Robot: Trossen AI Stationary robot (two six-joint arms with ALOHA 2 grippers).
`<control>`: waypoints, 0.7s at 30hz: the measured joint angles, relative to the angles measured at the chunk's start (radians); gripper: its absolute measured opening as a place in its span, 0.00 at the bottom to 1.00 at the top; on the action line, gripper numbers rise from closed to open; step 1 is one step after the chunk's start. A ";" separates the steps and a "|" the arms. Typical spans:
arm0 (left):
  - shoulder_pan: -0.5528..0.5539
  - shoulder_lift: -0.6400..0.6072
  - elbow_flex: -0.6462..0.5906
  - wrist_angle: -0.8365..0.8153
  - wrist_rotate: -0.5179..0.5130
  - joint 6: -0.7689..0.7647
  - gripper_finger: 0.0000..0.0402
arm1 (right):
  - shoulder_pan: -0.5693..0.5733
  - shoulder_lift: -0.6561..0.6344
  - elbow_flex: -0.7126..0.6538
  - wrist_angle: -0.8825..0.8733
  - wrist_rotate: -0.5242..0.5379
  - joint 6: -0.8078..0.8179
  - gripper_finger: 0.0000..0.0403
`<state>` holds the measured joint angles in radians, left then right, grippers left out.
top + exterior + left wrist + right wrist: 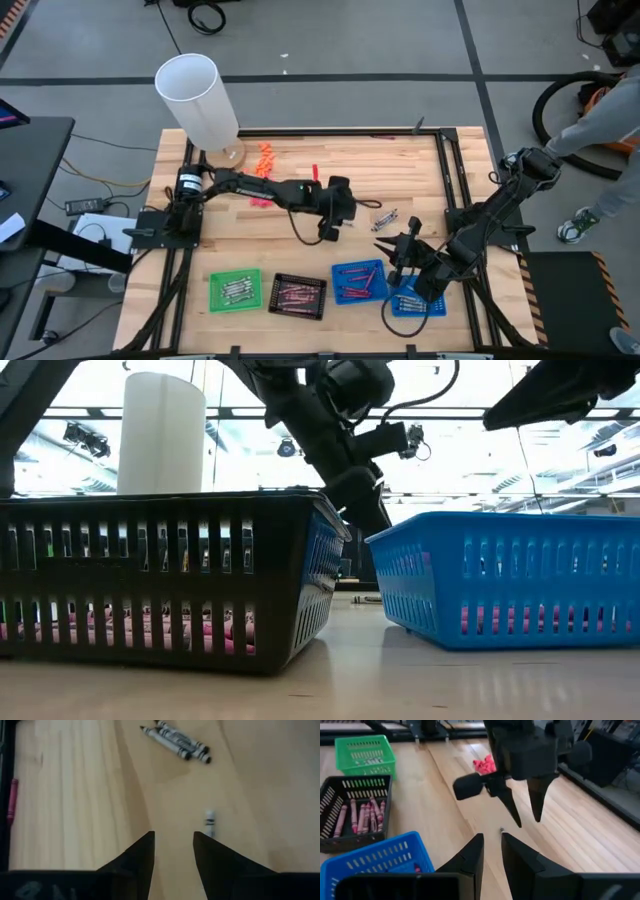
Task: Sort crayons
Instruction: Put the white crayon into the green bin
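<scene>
A few silver-grey crayons (385, 218) lie on the wooden table at its middle; they also show in the left wrist view (175, 740). One more grey crayon (209, 822) lies by itself beside my left gripper's finger. My left gripper (332, 232) hangs open over the table's middle with its fingers pointing down and nothing between them, as the left wrist view (173, 837) and the right wrist view (528, 822) show. My right gripper (392, 248) is just right of it, by the blue trays. Its fingers stand a narrow gap apart and are empty (491, 837).
Along the near edge stand a green tray (235, 290), a black tray (298, 295) with pinkish crayons, and two blue trays (360, 280) (415, 300). A white cylinder (198, 95) stands far left, with orange pieces (266, 155) and pink pieces (258, 200) near it. A person (600, 120) stands beyond the right edge.
</scene>
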<state>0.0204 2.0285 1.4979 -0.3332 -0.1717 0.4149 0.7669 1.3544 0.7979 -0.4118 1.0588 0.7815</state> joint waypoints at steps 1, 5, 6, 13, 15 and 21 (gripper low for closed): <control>0.007 0.000 0.000 -0.005 0.005 0.004 0.36 | 0.007 0.000 0.000 0.002 0.017 0.001 0.19; 0.038 0.001 0.000 -0.093 0.111 0.023 0.36 | 0.034 0.018 0.000 0.024 0.078 0.000 0.19; 0.046 0.001 0.000 -0.113 0.129 0.024 0.36 | 0.038 0.028 0.000 0.026 0.091 0.000 0.19; 0.108 0.001 0.000 -0.125 0.255 -0.024 0.36 | 0.024 0.107 0.000 0.057 0.182 -0.060 0.19; 0.114 0.016 0.001 -0.080 0.277 -0.061 0.36 | 0.006 0.122 0.000 0.076 0.184 -0.097 0.19; 0.092 0.082 0.001 -0.029 0.292 -0.100 0.44 | -0.030 0.152 0.000 0.102 0.162 -0.131 0.19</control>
<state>0.1122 2.1104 1.4986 -0.3624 0.1206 0.3151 0.7365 1.5066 0.7975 -0.3100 1.2213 0.6510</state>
